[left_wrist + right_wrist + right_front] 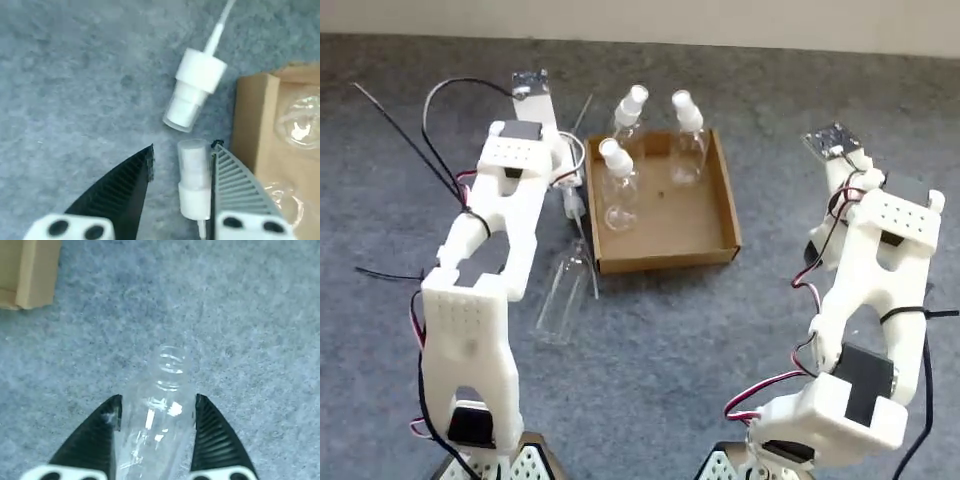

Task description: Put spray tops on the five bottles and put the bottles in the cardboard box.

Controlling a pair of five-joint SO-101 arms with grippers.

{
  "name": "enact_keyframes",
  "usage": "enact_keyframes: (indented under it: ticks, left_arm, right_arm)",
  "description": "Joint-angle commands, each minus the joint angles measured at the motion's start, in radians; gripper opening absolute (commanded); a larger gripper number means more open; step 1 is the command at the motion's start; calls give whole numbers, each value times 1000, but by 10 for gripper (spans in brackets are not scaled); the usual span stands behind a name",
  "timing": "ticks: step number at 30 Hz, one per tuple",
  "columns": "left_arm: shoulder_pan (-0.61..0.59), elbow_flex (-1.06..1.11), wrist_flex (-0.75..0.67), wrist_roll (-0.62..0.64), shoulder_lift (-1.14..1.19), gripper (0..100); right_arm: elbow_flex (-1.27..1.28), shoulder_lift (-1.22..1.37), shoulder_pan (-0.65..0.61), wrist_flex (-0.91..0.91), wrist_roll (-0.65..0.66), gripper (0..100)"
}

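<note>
Three capped bottles (620, 195) stand inside the cardboard box (665, 262). Just beside the box's wall, the left pincer (184, 148) is spread around a loose spray top (194, 180), with a second spray top (196, 87) near it. An uncapped bottle (563, 292) lies beside the box. The right pincer (158, 401) pinches a topless bottle (156, 430), apart from the box.
</note>
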Motion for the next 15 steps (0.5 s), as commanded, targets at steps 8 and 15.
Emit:
enact_keyframes:
  ticks: [8,15]
  left_arm:
    - [24,-50,2,9,51,165]
    - [22,-50,3,9,53,75]
  right_arm:
    - [-8,-45,16,-12,12,4]
    - [-8,-45,21,-12,15,4]
